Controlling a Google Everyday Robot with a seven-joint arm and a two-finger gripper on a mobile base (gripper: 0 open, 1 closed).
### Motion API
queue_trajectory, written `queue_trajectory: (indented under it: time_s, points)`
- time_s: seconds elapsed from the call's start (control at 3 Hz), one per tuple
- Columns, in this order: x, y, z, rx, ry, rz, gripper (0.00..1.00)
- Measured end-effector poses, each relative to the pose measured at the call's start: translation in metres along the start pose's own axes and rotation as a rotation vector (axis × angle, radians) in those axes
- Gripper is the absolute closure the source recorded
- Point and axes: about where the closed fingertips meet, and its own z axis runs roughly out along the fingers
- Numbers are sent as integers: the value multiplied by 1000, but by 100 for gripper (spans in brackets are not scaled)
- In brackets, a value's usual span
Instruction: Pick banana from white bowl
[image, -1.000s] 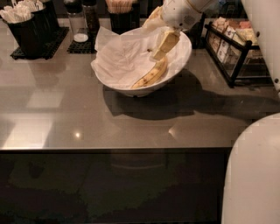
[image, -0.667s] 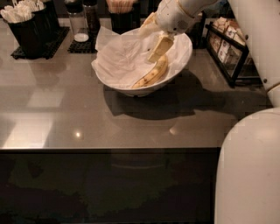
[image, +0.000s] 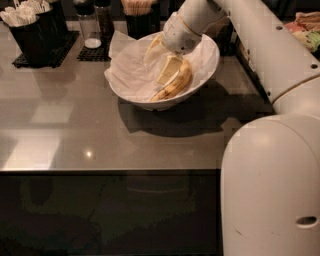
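The white bowl, lined with crumpled white paper, stands on the grey counter at centre back. The yellow banana lies inside it along the front right wall, stem end toward the lower left. My gripper reaches into the bowl from the upper right on the white arm. It is open, with one pale finger down against the banana's upper left side and the other further up left over the paper. Nothing is held.
Black cups of utensils stand on a mat at the back left. A shaker and a cup of sticks stand behind the bowl. A black rack sits at the back right. My white arm and base fill the right side.
My gripper has moved left and down, deeper into the bowl and closer to the banana. The arm now covers more of the right side. The banana and bowl have not moved.
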Motion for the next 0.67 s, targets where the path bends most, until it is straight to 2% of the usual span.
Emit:
queue_trajectory:
  time_s: [0.33, 0.67]
  points:
    - [4, 4, 21, -68, 7, -18, 39]
    - [9, 7, 29, -119, 27, -38, 39]
